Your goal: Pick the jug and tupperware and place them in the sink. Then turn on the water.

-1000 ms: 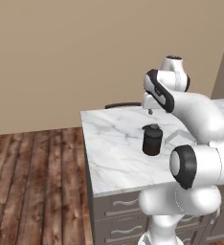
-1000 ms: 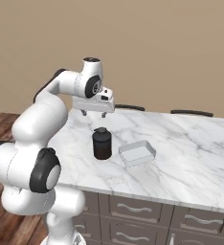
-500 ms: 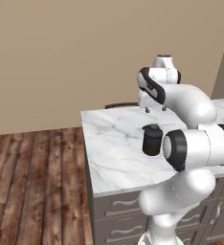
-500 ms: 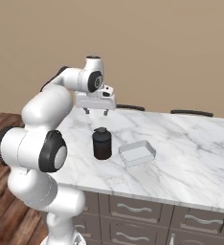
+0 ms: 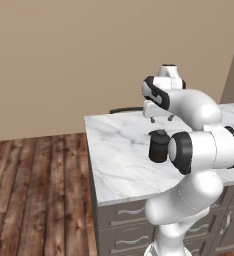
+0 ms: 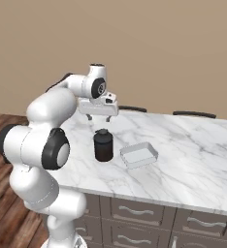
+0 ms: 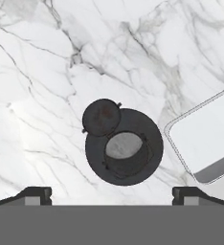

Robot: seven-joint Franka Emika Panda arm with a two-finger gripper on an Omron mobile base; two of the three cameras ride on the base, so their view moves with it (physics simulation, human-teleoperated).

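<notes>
Fingers [image 6: 99, 117] are hanging above the jug [image 6: 103, 145], pointing straight down, not touching it. They're spread wide and holding nothing; in the hand view the two tips are sitting at the far left [image 7: 33, 194] and far right of the bottom edge, wider apart than the jug [image 7: 124, 146].

Jug is standing upright on the white marble surface [image 6: 183, 150], toward its left end in the right base view. From the hand camera it's showing as a dark round body with a grey inner disc and a smaller dark round lid knob offset to the upper left. It's lying between the tips but closer to the centre of that view than the bottom.

Tupperware [image 6: 139, 155] is sitting just beside the jug, on its right in the right base view, flat on the marble and apart from it. In the hand view its rounded corner [image 7: 207, 139] is entering from the right edge.

In the left base view the jug [image 5: 158, 146] is partly hidden behind the arm's elbow, with the fingers [image 5: 160, 118] above and behind it.
</notes>
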